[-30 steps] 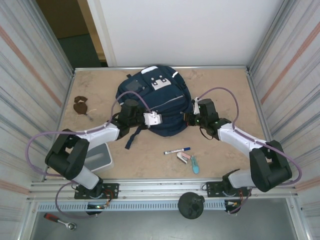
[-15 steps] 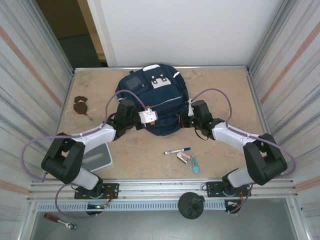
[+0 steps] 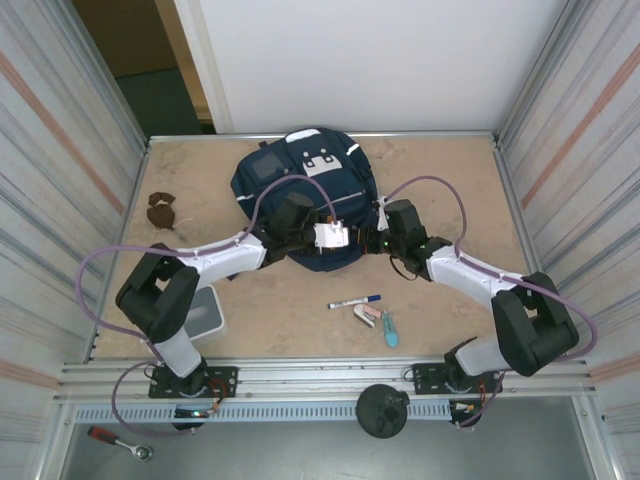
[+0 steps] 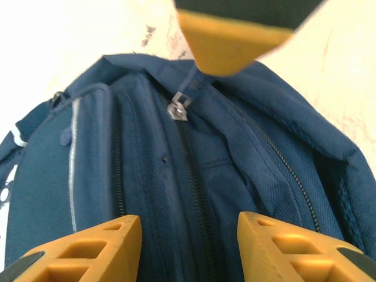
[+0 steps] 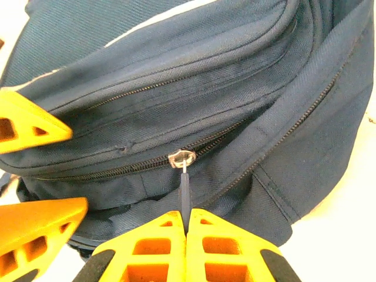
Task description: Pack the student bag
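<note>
Top external view: navy backpack [image 3: 300, 180] flat on the far middle of the table [image 3: 450, 180], both arms at its near end, pen [image 3: 354, 300] loose on the tabletop nearer the bases, outside the bag. Left wrist view: left gripper [image 4: 188, 235] over the dark fabric, fingers moderately apart, clasping nothing. Right wrist view: right gripper [image 5: 185, 220] pinched tight on the zip pull [image 5: 184, 188], zip runs in sight drawn closed, contents hidden.

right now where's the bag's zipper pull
Right wrist view, centre: the zipper pull on the right side of the student bag, pinched in the shut right end effector.
</note>
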